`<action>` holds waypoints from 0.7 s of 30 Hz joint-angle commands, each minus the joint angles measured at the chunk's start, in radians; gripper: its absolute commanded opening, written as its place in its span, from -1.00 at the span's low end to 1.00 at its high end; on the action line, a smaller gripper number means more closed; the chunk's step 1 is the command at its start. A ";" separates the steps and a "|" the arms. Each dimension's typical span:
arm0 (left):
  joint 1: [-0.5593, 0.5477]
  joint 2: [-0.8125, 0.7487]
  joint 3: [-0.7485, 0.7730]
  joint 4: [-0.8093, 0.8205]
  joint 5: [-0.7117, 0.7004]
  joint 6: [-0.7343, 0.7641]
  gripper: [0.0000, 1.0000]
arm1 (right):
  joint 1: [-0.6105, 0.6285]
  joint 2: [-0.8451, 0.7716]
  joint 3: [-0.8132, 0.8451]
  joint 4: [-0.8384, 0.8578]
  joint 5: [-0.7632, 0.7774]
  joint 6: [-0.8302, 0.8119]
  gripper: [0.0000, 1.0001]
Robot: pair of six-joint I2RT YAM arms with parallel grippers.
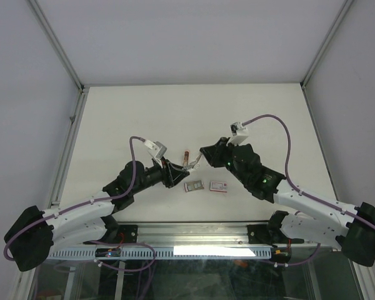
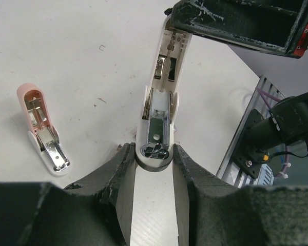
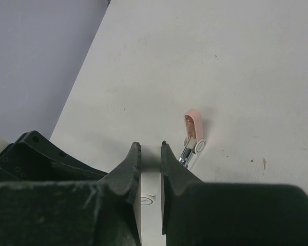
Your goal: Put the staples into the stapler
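Observation:
My left gripper (image 2: 153, 148) is opening around the base of a white stapler (image 2: 156, 120), which is hinged open with its metal magazine showing. Its white lid (image 2: 172, 43) rises away from the base into my right gripper (image 3: 150, 146), which is shut on it; the lid shows as a white strip (image 3: 151, 200) between the black fingers. In the top view both grippers meet over the table's middle, left (image 1: 173, 174) and right (image 1: 199, 161). The staples lie just in front of them: the white box with a red label (image 1: 219, 185) and the grey tray (image 1: 194, 185) beside it.
A second, pink stapler (image 2: 41, 128) lies opened on the table just beyond the grippers, also seen as the pink stapler (image 3: 192, 136) and the pink stapler (image 1: 186, 154). The aluminium rail (image 1: 187, 234) and arm bases run along the near edge.

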 commanded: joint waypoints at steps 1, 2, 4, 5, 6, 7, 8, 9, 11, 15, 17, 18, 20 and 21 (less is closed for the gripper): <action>0.005 0.000 -0.039 -0.040 -0.014 -0.023 -0.32 | -0.037 -0.063 -0.007 0.097 0.152 -0.076 -1.00; 0.005 -0.010 -0.045 -0.040 -0.014 -0.025 -0.19 | -0.038 -0.061 -0.015 0.109 0.163 -0.099 -1.00; 0.005 -0.034 -0.057 -0.041 -0.017 -0.028 0.04 | -0.040 -0.054 -0.027 0.128 0.182 -0.138 -1.00; 0.005 -0.050 -0.063 -0.044 -0.018 -0.029 0.17 | -0.040 -0.051 -0.037 0.140 0.190 -0.157 -1.00; 0.004 -0.064 -0.068 -0.047 -0.020 -0.032 0.30 | -0.040 -0.051 -0.045 0.153 0.195 -0.173 -1.00; 0.005 -0.082 -0.073 -0.050 -0.021 -0.035 0.41 | -0.041 -0.051 -0.052 0.164 0.199 -0.187 -1.00; 0.004 -0.099 -0.077 -0.054 -0.023 -0.038 0.49 | -0.040 -0.050 -0.059 0.176 0.202 -0.203 -1.00; 0.005 -0.116 -0.081 -0.057 -0.029 -0.043 0.57 | -0.041 -0.050 -0.066 0.192 0.203 -0.222 -1.00; 0.005 -0.144 -0.085 -0.067 -0.051 -0.057 0.69 | -0.043 -0.047 -0.091 0.240 0.203 -0.261 -1.00; 0.008 -0.170 -0.059 -0.144 -0.159 -0.097 0.89 | -0.072 -0.014 -0.138 0.352 0.164 -0.295 -1.00; 0.011 -0.163 -0.034 -0.183 -0.205 -0.120 0.97 | -0.100 0.014 -0.156 0.398 0.119 -0.289 -1.00; 0.015 -0.155 -0.020 -0.198 -0.214 -0.130 0.98 | -0.123 0.029 -0.163 0.420 0.094 -0.280 -1.00; 0.026 -0.136 0.007 -0.216 -0.215 -0.150 0.98 | -0.151 0.062 -0.180 0.473 0.035 -0.254 -1.00; 0.030 -0.129 0.014 -0.220 -0.214 -0.161 0.98 | -0.170 0.076 -0.188 0.501 0.005 -0.244 -1.00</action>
